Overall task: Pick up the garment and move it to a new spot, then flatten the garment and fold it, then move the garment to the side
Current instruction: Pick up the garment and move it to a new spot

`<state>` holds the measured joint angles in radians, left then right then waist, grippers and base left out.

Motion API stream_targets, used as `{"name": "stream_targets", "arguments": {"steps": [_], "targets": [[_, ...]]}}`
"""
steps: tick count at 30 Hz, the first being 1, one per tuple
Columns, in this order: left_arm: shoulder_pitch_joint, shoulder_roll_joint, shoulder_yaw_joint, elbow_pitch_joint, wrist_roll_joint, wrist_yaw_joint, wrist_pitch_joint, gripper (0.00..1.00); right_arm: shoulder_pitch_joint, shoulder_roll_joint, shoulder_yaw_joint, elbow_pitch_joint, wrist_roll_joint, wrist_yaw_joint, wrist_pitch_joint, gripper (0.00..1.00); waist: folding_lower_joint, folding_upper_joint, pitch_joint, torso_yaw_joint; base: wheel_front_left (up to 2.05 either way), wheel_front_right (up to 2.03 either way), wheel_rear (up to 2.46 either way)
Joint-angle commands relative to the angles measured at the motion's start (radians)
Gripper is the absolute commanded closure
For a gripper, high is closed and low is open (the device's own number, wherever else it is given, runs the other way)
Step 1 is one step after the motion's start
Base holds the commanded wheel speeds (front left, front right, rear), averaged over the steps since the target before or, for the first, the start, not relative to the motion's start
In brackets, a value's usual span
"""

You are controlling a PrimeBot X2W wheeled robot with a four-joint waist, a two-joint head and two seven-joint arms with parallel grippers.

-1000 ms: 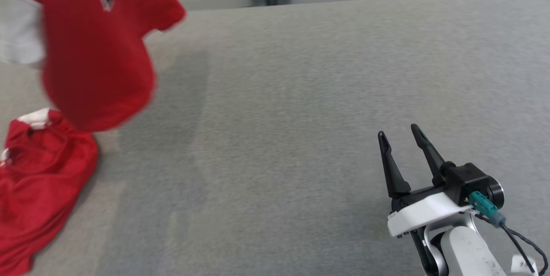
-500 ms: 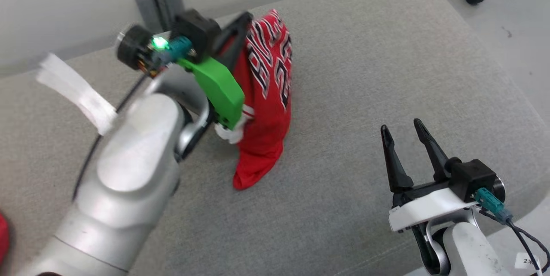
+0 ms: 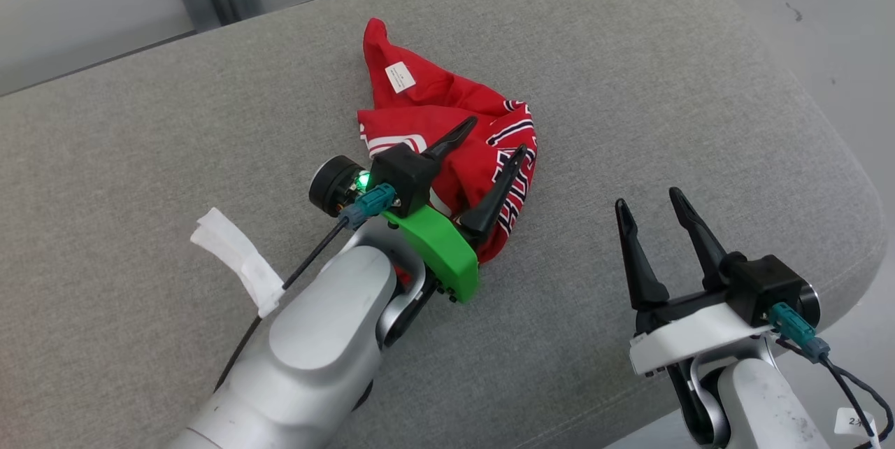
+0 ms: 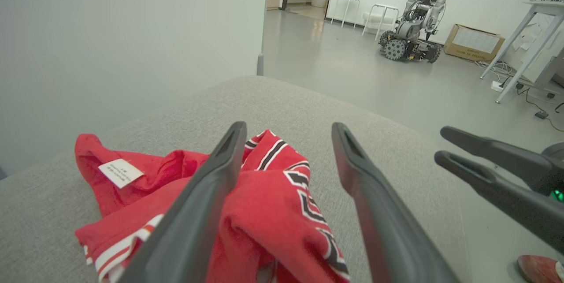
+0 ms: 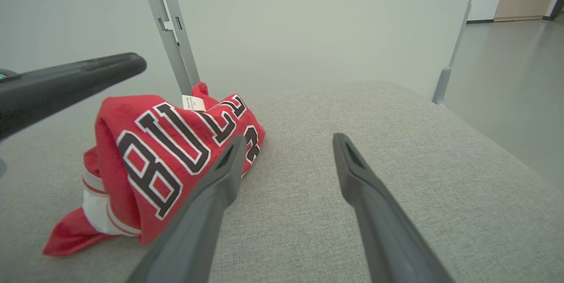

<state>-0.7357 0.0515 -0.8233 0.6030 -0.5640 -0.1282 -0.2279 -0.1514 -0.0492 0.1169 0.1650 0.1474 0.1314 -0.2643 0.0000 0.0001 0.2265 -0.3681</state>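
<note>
Red jersey knit, matte and soft, is lying in a crumpled, roughly triangular heap: the garment (image 3: 433, 103) is showing black block letters edged in white, striped red-and-white trim and a small white label (image 3: 397, 76) near its far peak. It is resting on a grey cushion (image 3: 664, 71) with a fine woven texture and a rounded edge. The left gripper (image 3: 499, 134) is reaching over the near half of the heap, its two long, dark, tapering fingers standing wide apart with nothing pinched between them. In the left wrist view the cloth is bunching just below and between the fingers, and one finger is crossing in front of a fold, though I cannot tell whether it is touching the fabric. A glossy green plastic bracket (image 3: 437, 250) is sitting just behind those fingers, and a strip of white tape (image 3: 238, 260) is wrapping the black cable beside the pale forearm. The right gripper (image 3: 647, 198) is hovering over bare cushion to the right of the left one, apart from the garment, its fingers likewise spread and holding nothing. In the right wrist view the heap is lying ahead and to the left of its fingertips.
</note>
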Motion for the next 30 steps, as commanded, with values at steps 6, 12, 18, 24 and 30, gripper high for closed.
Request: {"name": "stream_targets", "arguments": {"steps": [6,12,18,24,30], "targets": [[0.145,0.066,0.091,-0.173,0.044,0.122,-0.037,0.0,0.066,-0.003,0.004,0.012,-0.029,-0.001,0.0,0.0,0.0,-0.0001,-0.165,0.126,0.0,0.0,0.0],[0.393,0.129,0.28,-0.376,0.085,0.217,-0.036,0.0,0.108,-0.002,-0.001,0.01,-0.051,-0.001,0.0,0.0,0.0,-0.0001,-0.224,0.224,0.0,0.0,0.0],[0.639,0.128,0.432,-0.503,0.207,0.262,-0.037,0.0,0.141,-0.002,-0.011,0.01,-0.067,-0.001,0.0,0.0,0.0,-0.0001,-0.268,0.289,0.0,0.0,0.0],[0.83,0.08,0.567,-0.58,0.316,0.239,-0.037,0.0,0.178,-0.002,-0.017,0.004,-0.073,-0.001,0.0,0.0,0.0,-0.0001,-0.306,0.304,0.0,0.0,0.0],[0.944,0.028,0.644,-0.584,0.385,0.173,-0.037,0.0,0.224,-0.002,-0.019,0.001,-0.077,-0.001,0.0,0.0,0.0,-0.0001,-0.345,0.308,0.0,0.0,0.0]]}}
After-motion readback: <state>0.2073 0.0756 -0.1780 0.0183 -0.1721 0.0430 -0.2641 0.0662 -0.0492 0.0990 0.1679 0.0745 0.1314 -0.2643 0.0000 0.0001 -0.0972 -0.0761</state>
